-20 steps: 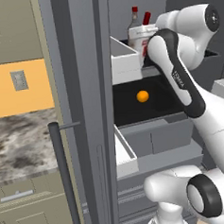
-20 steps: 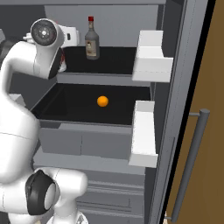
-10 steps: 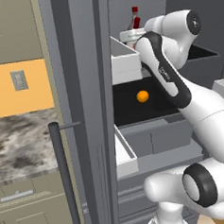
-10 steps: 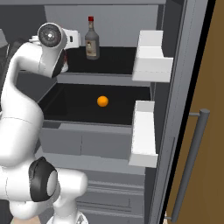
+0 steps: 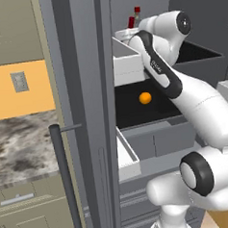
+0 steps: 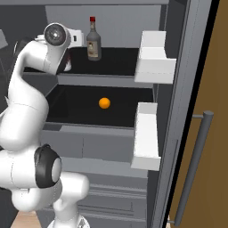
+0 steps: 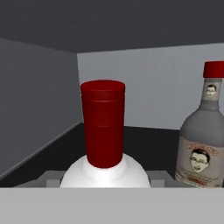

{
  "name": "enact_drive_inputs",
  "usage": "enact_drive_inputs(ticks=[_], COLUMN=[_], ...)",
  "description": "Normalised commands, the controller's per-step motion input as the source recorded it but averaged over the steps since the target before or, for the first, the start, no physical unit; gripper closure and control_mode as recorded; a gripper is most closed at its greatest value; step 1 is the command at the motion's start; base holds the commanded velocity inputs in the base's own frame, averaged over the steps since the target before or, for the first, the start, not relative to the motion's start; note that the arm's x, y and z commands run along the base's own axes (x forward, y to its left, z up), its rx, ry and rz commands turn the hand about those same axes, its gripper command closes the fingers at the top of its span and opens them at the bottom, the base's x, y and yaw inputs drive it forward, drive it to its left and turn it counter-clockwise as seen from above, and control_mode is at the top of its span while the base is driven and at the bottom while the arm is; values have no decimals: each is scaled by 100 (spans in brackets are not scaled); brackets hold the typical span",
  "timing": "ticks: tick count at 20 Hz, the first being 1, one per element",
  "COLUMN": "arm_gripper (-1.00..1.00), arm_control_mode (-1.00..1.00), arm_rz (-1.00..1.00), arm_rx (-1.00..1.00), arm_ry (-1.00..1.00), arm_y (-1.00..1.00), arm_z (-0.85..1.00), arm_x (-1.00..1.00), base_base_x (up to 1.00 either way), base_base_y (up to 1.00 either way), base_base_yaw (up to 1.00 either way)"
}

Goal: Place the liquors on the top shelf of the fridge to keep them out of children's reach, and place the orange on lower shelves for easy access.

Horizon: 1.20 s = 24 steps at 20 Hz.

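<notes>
My arm reaches into the fridge (image 6: 187, 89) at the top shelf (image 6: 118, 62). One liquor bottle (image 7: 104, 140) is held between my tool's fingers. A second liquor bottle (image 6: 93, 42) stands upright at its 3 o'clock, apart. The orange (image 6: 104, 103) lies on the lower shelf (image 6: 84, 111), at about 6 o'clock from the second bottle.

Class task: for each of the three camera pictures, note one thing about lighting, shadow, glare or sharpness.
Left base view: flat even light, no glare, the orange crisp against the dark lower shelf. Right base view: the liquor bottle sharp on the top shelf, no hard shadow. Hand view: the near red cap looms large, still sharp.
</notes>
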Motion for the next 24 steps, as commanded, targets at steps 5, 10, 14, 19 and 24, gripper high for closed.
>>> enact_drive_inputs(ticks=[5,10,14,19,24], arm_gripper=[100,100,100,100,100], arm_control_mode=[-100,-100,-100,-100,-100], arm_rz=[0,0,0,0,0], arm_rx=[0,0,0,0,0], arm_ry=[0,0,0,0,0], arm_y=[9,11,11,17,25], arm_z=[-2,0,-1,-5,-6], arm_x=[46,50,49,52,50], base_base_x=[0,0,0,0,0], base_base_y=[0,0,0,0,0], base_base_yaw=[0,0,0,0,0])
